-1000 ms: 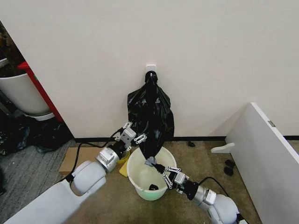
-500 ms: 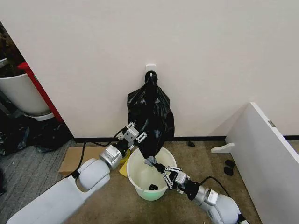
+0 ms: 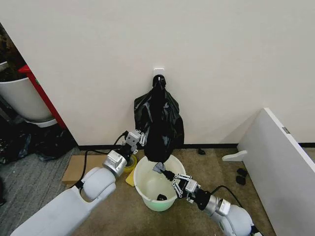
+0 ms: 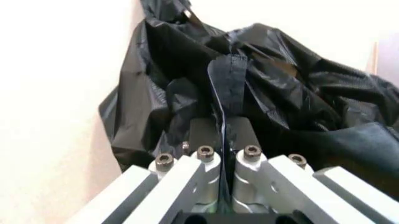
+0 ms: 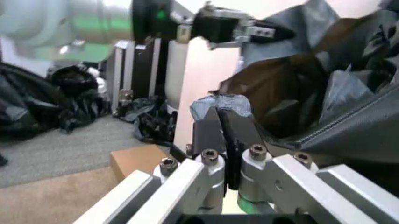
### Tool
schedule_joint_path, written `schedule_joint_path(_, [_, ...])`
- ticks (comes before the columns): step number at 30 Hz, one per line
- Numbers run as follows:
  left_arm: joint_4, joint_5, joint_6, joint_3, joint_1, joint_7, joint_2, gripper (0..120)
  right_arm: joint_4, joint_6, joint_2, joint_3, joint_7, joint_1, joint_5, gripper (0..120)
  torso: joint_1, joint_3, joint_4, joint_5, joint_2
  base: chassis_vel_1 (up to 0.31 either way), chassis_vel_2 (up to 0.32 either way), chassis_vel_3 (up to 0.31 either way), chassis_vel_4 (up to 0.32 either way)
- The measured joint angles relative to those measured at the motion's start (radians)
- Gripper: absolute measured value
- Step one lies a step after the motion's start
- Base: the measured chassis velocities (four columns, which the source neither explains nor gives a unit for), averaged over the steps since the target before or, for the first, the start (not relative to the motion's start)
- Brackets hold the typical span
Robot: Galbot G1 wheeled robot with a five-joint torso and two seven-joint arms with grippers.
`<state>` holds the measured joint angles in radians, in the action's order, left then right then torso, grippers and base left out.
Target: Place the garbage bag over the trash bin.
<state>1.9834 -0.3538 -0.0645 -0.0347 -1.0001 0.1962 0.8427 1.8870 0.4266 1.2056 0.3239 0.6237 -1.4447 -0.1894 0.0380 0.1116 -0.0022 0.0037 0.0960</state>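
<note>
The garbage bag [image 3: 158, 129] hangs from a wall hook above the trash bin [image 3: 147, 192] on the floor, with a white planter pot [image 3: 22, 98] and a cardboard sheet [image 3: 78, 166] to the left. The left gripper [image 3: 139, 139], which has moved in against the bag since a second ago, has its jaws closed on a fold of it, seen close up in the left wrist view [image 4: 221, 135]. The right gripper [image 3: 170, 178], over the bin, pinches the bag's lower corner [image 5: 219, 123].

left end effector [image 4: 223, 140], pinching garbage bag [image 4: 262, 88]

Black garbage bag [image 3: 158, 130] hangs w/ bottom over white trash bin [image 3: 147, 189].
</note>
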Motion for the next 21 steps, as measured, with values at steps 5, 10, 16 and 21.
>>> schedule_joint_path(5, [0.01, -0.004, -0.031, 0.024, -0.038, 0.001, 0.013, 0, 0.034, -0.033, -0.006, -0.007, -0.043, -0.016, -0.02, 18, 0.0, 0.0, 0.0001, 0.0, 0.0, 0.0, 0.0, 0.0, 0.0])
schedule_joint_path(10, [0.021, -0.01, -0.056, 0.04, -0.063, 0.009, 0.034, 0, 0.095, -0.125, -0.021, -0.007, -0.126, -0.034, -0.019, 36, 0.0, 0.0, -0.0001, 0.0, 0.0, 0.0, 0.0, 0.0, 0.0])
schedule_joint_path(16, [0.032, -0.019, -0.064, 0.069, -0.095, 0.017, 0.054, 0, 0.174, -0.209, -0.049, 0.012, -0.24, -0.045, -0.035, 55, 0.0, 0.0, -0.0001, -0.0001, 0.0, 0.0, 0.0, 0.0, 0.0])
schedule_joint_path(21, [0.036, -0.023, -0.067, 0.083, -0.119, 0.027, 0.062, 0, 0.231, -0.347, -0.078, 0.07, -0.392, -0.024, -0.053, 74, 0.0, 0.0, 0.0001, -0.0001, 0.0, 0.0, 0.0, 0.0, 0.0])
